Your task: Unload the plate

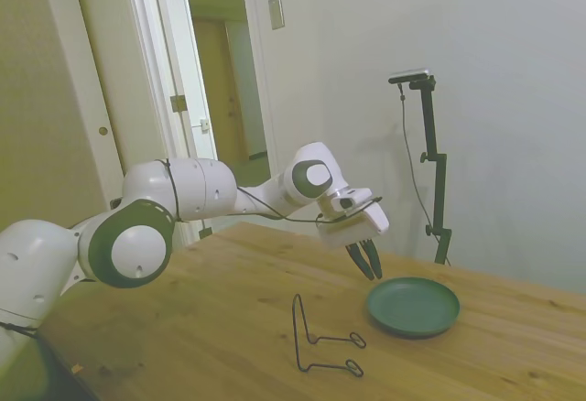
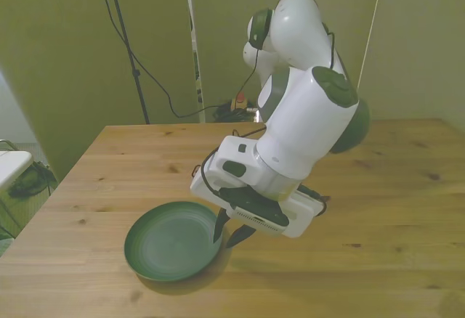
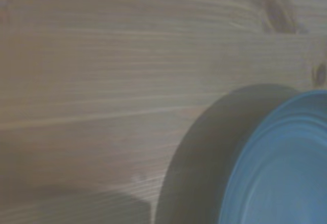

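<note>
Just below the gripper (image 1: 368,262), plate (image 1: 413,306) lies flat on the table (image 1: 229,309); fingers parted, holding nothing. Risk: fingertips near the rim could clip it, nudging the plate.

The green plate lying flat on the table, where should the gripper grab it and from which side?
Probably the raised rim of the plate, on the edge nearest the gripper, one finger inside, one outside. It lies flat and is too wide to span, so only the rim offers a pinch.

The plate (image 1: 413,306) looks matt dark green and smooth. The surface (image 1: 220,300) is grained, knotty wood. The wire stand (image 1: 322,337) is thin black metal.
</note>
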Controlling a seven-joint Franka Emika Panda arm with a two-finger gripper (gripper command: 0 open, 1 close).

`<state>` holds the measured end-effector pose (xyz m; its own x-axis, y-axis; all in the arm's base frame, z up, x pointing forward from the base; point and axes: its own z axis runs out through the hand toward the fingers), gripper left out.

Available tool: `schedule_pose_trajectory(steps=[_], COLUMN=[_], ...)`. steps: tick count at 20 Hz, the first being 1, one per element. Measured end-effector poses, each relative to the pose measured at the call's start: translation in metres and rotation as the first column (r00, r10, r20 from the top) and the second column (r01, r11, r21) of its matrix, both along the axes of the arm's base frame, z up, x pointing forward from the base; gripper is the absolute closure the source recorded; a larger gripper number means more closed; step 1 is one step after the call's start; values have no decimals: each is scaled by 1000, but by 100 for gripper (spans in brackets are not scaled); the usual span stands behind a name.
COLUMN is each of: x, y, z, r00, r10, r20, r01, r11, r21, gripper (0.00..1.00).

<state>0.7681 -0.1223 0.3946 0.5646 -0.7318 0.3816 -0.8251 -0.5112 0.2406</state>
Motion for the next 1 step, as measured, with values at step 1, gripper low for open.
schedule_pose_trajectory(steps=[1], x=[-3], y=[5], z=[14], r00=[1000], r10=[9], r20=[18], r01=[-9], r11=[1000], r21=[27], gripper=[0])
